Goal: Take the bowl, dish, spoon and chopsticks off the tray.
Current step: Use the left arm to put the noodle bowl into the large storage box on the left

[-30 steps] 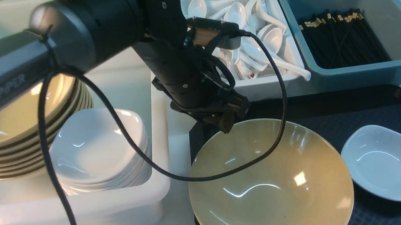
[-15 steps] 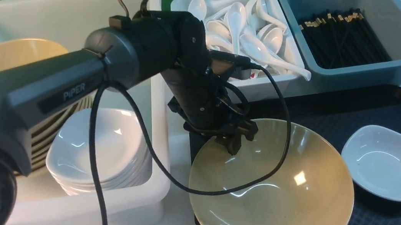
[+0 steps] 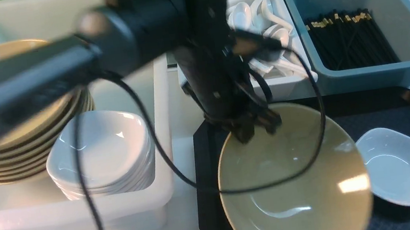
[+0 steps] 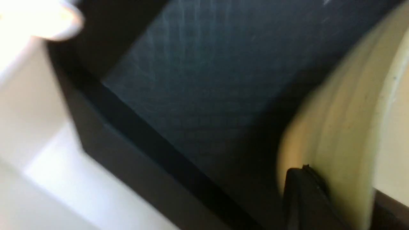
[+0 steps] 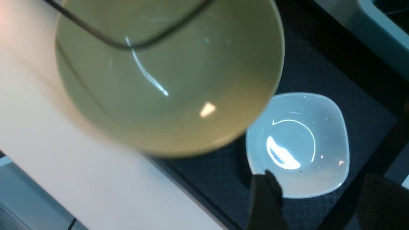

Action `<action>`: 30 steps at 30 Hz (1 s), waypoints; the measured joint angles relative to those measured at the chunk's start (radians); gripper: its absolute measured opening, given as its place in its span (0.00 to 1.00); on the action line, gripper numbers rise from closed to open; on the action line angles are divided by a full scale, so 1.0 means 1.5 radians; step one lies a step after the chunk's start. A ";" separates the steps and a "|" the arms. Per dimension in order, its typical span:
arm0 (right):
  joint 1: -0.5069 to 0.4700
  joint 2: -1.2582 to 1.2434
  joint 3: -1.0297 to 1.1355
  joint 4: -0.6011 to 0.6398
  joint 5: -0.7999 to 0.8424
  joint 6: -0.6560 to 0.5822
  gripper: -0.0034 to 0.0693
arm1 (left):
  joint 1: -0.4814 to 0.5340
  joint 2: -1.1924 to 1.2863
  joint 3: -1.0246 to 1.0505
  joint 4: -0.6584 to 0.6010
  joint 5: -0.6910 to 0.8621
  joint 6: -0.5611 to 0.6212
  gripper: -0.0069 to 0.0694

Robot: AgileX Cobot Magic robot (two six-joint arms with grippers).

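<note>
left gripper clamps the bowl rim at eleven o'clock; right gripper gapes wide. lift level, clearing the dish.

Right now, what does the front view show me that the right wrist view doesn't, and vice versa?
Front only: the left pincer shut on the far rim of the wide olive-tan glossy bowl, plus the large white bin of stacked crockery and the white soup spoons. Right wrist only: that the right pincer stands open near the small white glossy dish. Both: bowl, dish and the flat black textured tray.
</note>
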 joint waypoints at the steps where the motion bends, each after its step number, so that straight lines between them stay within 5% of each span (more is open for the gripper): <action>1: 0.000 0.000 0.000 0.000 -0.002 0.000 0.59 | 0.014 -0.022 -0.003 -0.002 0.005 0.006 0.10; 3: 0.000 0.000 -0.002 0.004 -0.005 -0.001 0.56 | 0.048 -0.070 -0.005 -0.026 0.014 0.010 0.10; 10: 0.000 0.010 -0.051 0.133 -0.037 -0.112 0.15 | 0.330 -0.252 -0.010 -0.144 0.068 0.016 0.10; 19: 0.000 0.032 -0.056 0.185 -0.106 -0.169 0.09 | 0.728 -0.331 0.067 -0.197 0.059 0.012 0.10; 23: 0.000 0.042 -0.056 0.186 -0.108 -0.179 0.09 | 0.798 -0.328 0.155 -0.216 -0.017 0.007 0.10; 30: 0.000 0.065 -0.056 0.187 -0.109 -0.194 0.09 | 0.808 -0.294 0.278 -0.236 -0.148 0.015 0.12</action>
